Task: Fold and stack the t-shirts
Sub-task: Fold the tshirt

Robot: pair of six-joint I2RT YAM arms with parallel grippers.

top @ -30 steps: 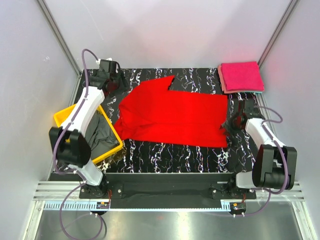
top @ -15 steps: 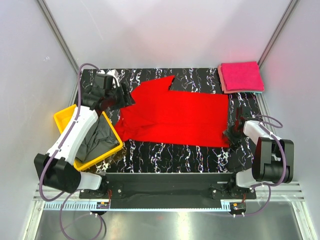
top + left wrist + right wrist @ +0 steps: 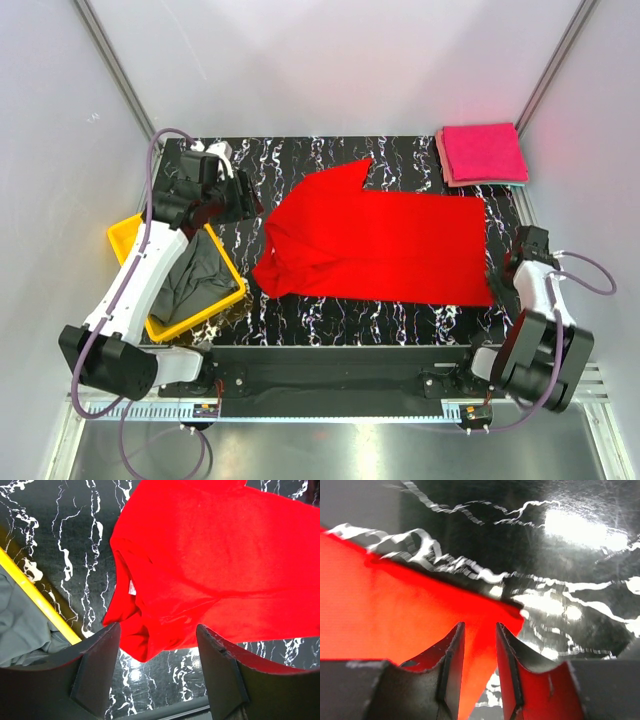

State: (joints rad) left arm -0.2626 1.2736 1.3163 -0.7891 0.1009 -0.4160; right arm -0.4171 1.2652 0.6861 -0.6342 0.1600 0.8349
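The bright red t-shirt [image 3: 380,245] lies spread across the middle of the black marbled table, its collar end bunched at the left. My right gripper [image 3: 497,279] is at the shirt's near right corner, and in the right wrist view [image 3: 479,626] its jaws are parted over that red corner [image 3: 380,605]. My left gripper [image 3: 240,203] hangs open and empty just left of the shirt. In the left wrist view [image 3: 159,628] it is above the collar, where the small white label [image 3: 132,587] shows. Folded magenta-pink shirts [image 3: 483,152] are stacked at the back right. A dark grey shirt [image 3: 190,280] lies crumpled in the tray.
The yellow plastic tray [image 3: 125,232] sits at the left table edge, beside the left arm, and its rim shows in the left wrist view [image 3: 35,602]. White enclosure walls close in on three sides. The right gripper is close to the table's right edge.
The red shirt has slid to the right and lies flatter, drawn by the right gripper, which moved right and nearer. The left gripper stayed open and ended left of the shirt.
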